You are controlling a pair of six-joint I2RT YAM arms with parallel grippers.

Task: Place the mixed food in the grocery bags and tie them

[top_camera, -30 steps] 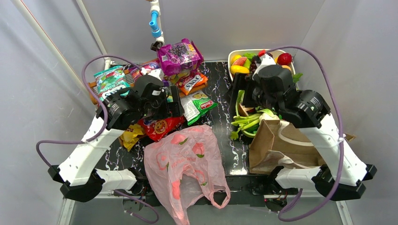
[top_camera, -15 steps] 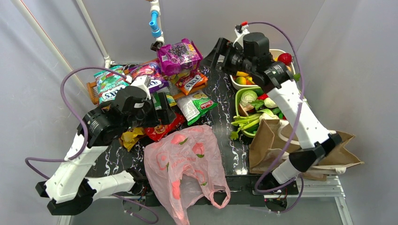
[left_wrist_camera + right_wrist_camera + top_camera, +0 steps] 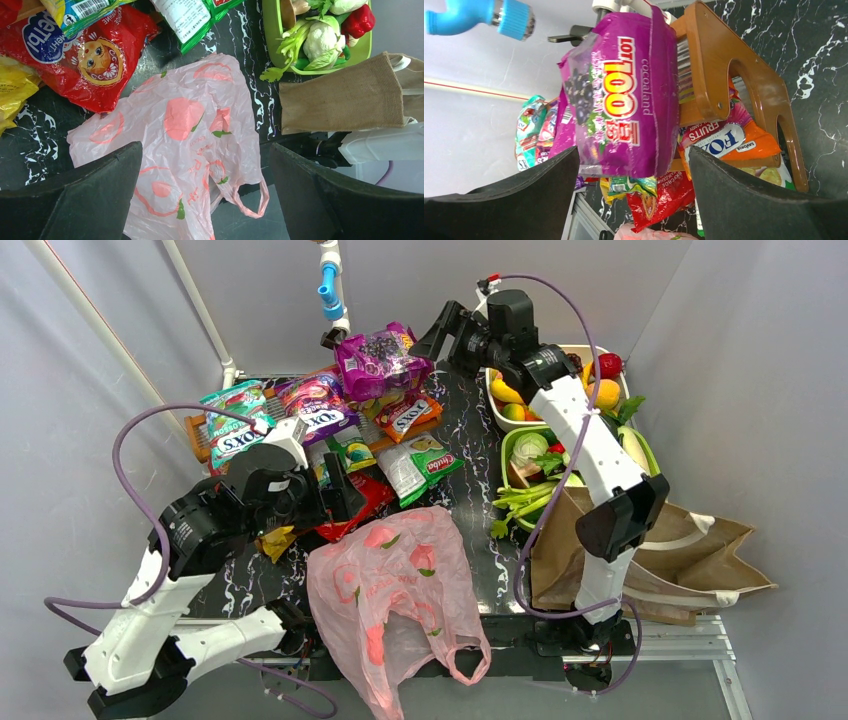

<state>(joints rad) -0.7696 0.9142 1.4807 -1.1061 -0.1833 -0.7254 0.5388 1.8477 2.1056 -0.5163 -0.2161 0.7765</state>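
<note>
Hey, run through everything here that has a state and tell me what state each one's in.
Pink bag: lying flat on the table, handles untied, nothing visibly inside.
Brown tote: collapsed, handles loose.
Purple packet: upright on the wooden rack.
Left gripper: fingers open, empty, above the pink bag.
Right gripper: fingers open, facing the purple packet, not closed on it.

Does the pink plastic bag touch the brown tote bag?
Apart. In the top view, a strip of the black table shows between the pink bag and the brown tote.
</note>
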